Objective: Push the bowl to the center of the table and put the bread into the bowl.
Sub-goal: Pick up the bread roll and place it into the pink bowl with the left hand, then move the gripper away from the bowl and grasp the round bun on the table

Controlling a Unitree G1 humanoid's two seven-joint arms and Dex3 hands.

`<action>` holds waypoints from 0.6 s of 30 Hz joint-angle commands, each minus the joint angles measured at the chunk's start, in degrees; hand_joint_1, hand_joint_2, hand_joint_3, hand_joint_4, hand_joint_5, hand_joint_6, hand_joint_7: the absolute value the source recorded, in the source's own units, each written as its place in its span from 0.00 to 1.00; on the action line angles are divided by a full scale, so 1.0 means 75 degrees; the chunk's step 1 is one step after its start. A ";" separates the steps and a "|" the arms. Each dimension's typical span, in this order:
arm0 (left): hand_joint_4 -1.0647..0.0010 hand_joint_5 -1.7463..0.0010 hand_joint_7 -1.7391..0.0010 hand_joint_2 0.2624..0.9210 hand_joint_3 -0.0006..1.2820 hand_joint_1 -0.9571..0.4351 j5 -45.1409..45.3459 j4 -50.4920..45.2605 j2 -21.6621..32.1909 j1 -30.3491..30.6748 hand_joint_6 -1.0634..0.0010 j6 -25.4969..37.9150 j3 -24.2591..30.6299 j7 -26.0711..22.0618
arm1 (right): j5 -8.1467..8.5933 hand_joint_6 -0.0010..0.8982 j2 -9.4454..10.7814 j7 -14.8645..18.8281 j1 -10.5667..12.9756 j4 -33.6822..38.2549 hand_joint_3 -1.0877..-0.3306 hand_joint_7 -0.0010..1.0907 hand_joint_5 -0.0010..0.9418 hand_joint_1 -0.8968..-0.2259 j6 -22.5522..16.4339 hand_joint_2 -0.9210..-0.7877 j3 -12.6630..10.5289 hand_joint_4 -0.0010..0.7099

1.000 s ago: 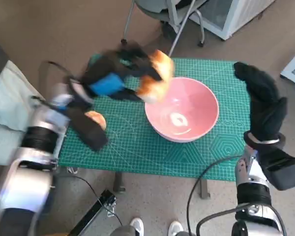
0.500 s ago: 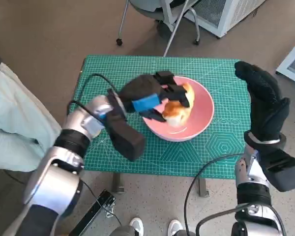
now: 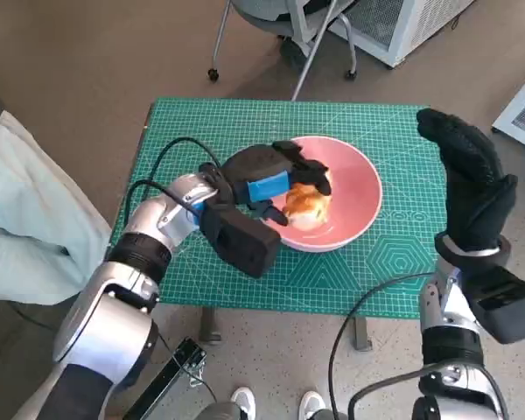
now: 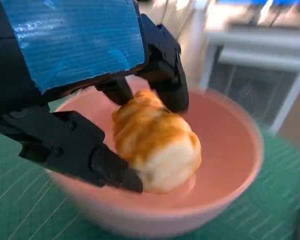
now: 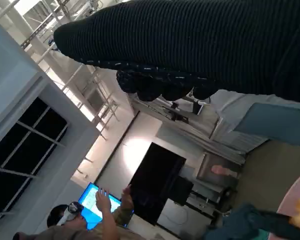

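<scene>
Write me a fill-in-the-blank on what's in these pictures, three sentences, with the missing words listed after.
1. The bread lies inside the pink ____.
2. The left hand, its back taped ____, has its fingers around the bread.
3. The right hand is raised beside the green mat and holds ____.

Missing words: bowl; blue; nothing
</scene>
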 commanded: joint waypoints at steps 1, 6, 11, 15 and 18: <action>0.96 0.97 0.77 0.90 0.01 0.48 -0.0284 -0.0466 0.0167 0.0056 0.99 -0.0124 0.0147 -0.0286 | 0.0055 0.00 0.0034 0.0039 0.0187 -0.0047 0.33 0.82 0.00 0.48 0.0136 0.00 0.0021 0.49; 0.95 0.97 0.77 0.92 0.01 0.43 -0.0482 -0.1205 0.0536 0.0386 1.00 -0.0650 0.0369 0.0011 | 0.0060 0.00 0.0052 0.0055 0.0146 0.0021 0.33 0.82 0.00 0.48 0.0140 0.00 0.0018 0.49; 0.93 0.97 0.77 0.92 0.01 0.39 -0.0945 -0.1786 0.0980 0.0771 1.00 -0.1221 0.0777 -0.0010 | 0.0063 0.00 0.0077 0.0082 0.0127 0.0058 0.34 0.82 0.00 0.48 0.0111 0.00 0.0029 0.50; 0.90 0.97 0.77 0.91 0.00 0.38 -0.1299 -0.2416 0.1508 0.1172 0.99 -0.1527 0.1126 -0.0066 | 0.0105 0.00 0.0074 0.0132 0.0114 0.0083 0.34 0.82 0.00 0.48 0.0105 0.00 0.0020 0.50; 0.86 0.98 0.80 0.89 0.00 0.39 -0.1701 -0.3064 0.1961 0.1565 0.94 -0.1489 0.1438 -0.0341 | 0.0134 0.00 0.0075 0.0178 0.0089 0.0127 0.34 0.82 0.00 0.48 0.0098 0.00 0.0007 0.50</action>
